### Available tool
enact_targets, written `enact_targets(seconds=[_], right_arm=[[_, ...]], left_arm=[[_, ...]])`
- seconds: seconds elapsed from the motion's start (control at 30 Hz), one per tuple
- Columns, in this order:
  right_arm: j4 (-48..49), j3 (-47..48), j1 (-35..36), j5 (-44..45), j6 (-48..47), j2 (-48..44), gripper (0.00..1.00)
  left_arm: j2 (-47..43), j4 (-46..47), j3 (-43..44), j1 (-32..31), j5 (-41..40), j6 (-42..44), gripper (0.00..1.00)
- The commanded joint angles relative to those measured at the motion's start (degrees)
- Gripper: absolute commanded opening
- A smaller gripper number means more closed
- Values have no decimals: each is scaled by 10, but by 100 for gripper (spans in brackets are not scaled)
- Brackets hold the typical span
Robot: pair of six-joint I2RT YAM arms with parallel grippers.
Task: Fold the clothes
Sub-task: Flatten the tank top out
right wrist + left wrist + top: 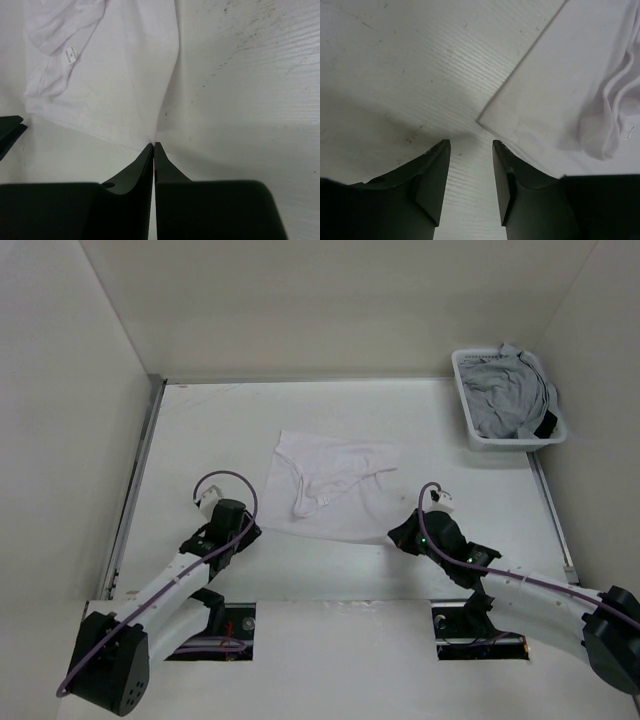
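- White tabletop between pale walls carries the white garment, spread near its middle with the neckline bunched.
- The right gripper is pinched closed, seemingly on the garment's near right corner.
- The left gripper stands open and empty, with the near left corner just ahead of its right finger.
- The left gripper should probably nudge onto that corner and nip it fully. Both arms can then lift level, keeping the hem straight.
- A basket holding a grey garment sits well apart, at the far right.

A white worktop, lightly scuffed and speckled, is enclosed on three sides by plain off-white walls. A metal rail is fixed along its left edge. Soft, even light is cast throughout.
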Motion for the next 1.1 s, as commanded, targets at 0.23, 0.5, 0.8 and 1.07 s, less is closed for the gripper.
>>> enact_targets(seconds=[0.23, 0.5, 0.8, 1.07], right_arm=[[29, 14, -2, 4, -7, -12, 6], [30, 15, -2, 5, -9, -16, 6], [37, 21, -2, 7, -13, -17, 6], [-43, 117, -2, 34, -94, -84, 0]], left_arm=[[95, 50, 19, 5, 20, 0, 39], [112, 72, 20, 6, 22, 7, 28], [84, 99, 34, 17, 22, 33, 7], [-55, 46, 160, -7, 1, 85, 1]])
